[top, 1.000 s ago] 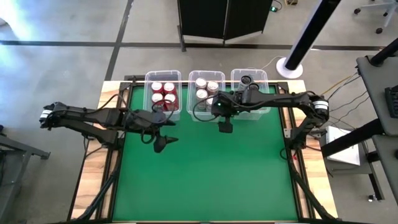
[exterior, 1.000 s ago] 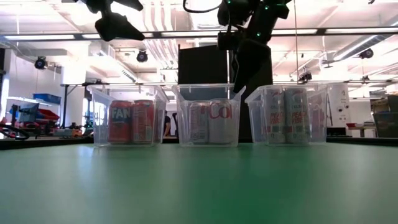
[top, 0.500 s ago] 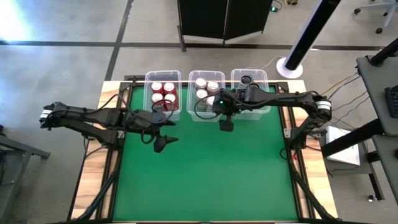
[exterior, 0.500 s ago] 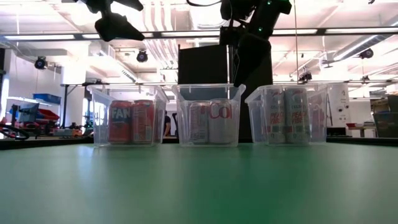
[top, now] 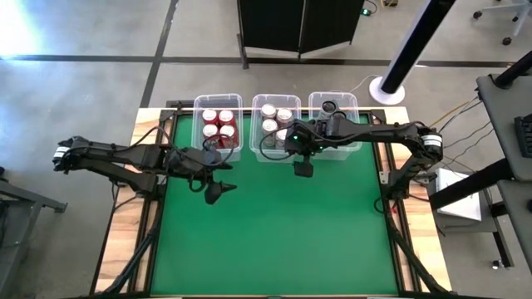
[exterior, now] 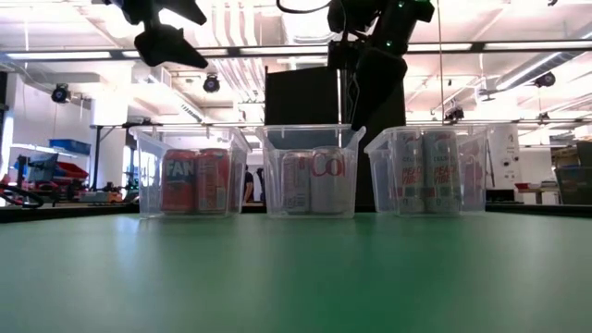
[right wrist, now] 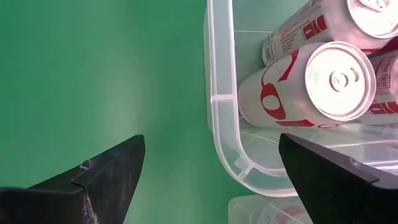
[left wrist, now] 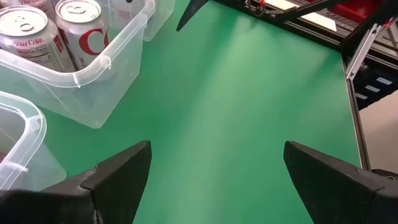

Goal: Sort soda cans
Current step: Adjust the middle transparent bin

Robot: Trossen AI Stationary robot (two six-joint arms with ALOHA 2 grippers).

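Little has shifted over the last second: the right gripper (top: 302, 169) has been drawn slightly back toward the far edge of the tabletop, and the left gripper (top: 215, 193) has been nudged a little.

Nearest, the green tabletop (top: 274, 241) is seen carrying nothing in its near half. Further in, the left gripper is held above the mat, left of centre, fingers spread wide and empty. The right gripper is held just in front of the middle bin (top: 275, 127), fingers likewise parted with nothing between them.

Along the far edge three clear bins are lined up. Red cans (top: 219, 124) are kept in the left bin (top: 218, 124), silver cans (right wrist: 305, 81) in the middle bin, and more cans (exterior: 426, 173) in the right bin (top: 334, 121).

All the soda cans appear sorted, so the task is judged nearly or fully done. The cans are judged stiff but thin-walled, easily dented, and slippery on their smooth sides; they would best be taken across the mid-body, squarely and gently.
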